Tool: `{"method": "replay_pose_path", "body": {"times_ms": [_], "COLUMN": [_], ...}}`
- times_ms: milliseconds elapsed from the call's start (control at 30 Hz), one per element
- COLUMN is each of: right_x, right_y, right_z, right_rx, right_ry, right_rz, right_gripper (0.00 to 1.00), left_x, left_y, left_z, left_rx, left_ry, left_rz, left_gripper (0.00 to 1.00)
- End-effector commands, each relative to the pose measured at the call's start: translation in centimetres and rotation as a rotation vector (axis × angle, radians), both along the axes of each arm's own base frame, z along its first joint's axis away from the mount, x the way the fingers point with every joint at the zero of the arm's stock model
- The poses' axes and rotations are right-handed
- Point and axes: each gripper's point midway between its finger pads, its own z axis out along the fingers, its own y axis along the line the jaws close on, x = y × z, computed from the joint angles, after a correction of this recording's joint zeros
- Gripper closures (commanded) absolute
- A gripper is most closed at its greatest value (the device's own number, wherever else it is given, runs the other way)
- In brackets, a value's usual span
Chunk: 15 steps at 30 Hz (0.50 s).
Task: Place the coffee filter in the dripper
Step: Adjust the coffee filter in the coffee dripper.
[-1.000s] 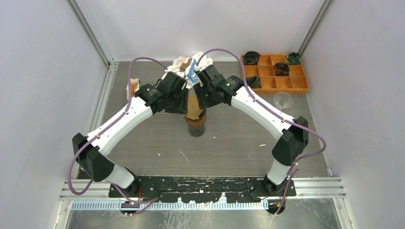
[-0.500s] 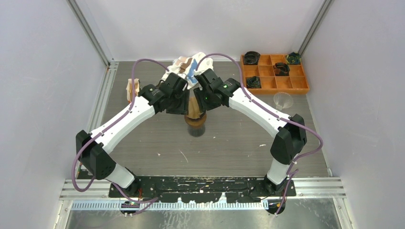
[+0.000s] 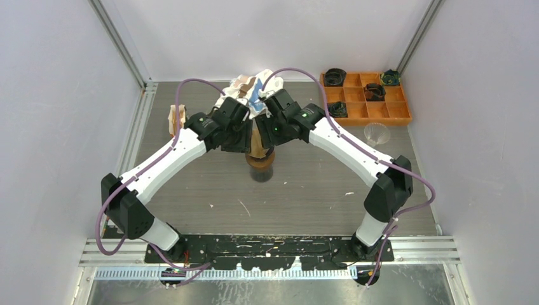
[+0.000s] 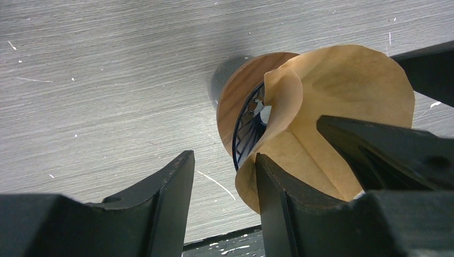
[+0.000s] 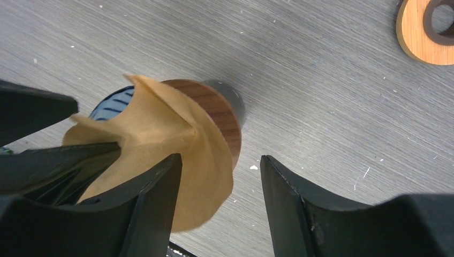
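The paper filter (image 4: 342, 85) stands folded and lopsided in the mouth of the dripper (image 4: 241, 91) on the table (image 4: 107, 80), apparently not yet seated, with the left gripper (image 4: 224, 158) and right gripper (image 5: 220, 159) beside it, jaws apart and clamping nothing.

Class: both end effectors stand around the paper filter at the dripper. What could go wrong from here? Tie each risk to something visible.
1. The coffee filter is folded in on itself and leans over the wooden rim of the dripper, not lining the cone; it may slip out.
2. The left end effector has one finger against the paper; withdrawing could drag it off.
3. The right end effector is crowded close; the two could collide or tip the dripper.
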Motion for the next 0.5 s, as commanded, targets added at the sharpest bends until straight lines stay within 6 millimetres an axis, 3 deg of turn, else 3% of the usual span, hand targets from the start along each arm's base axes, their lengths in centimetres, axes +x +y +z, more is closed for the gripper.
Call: {"method": "replay_pose_path", "body": {"times_ms": [0, 467], "right_x": [-0.2, -1.0], "right_y": [0.8, 1.4], "right_z": [5.9, 2.9], "right_rx": [0.154, 0.131], "right_ry": [-0.098, 0.001], "right_rz": [0.019, 0.046], "right_gripper": [0.37, 0.33], "left_x": [0.5, 0.4], "left_y": [-0.3, -0.2], "left_z": [1.4, 1.9], "left_rx": [-0.045, -0.050], "left_ry": [-0.044, -0.060], "left_rz": [0.002, 0.002], "left_gripper": [0.52, 0.51]}}
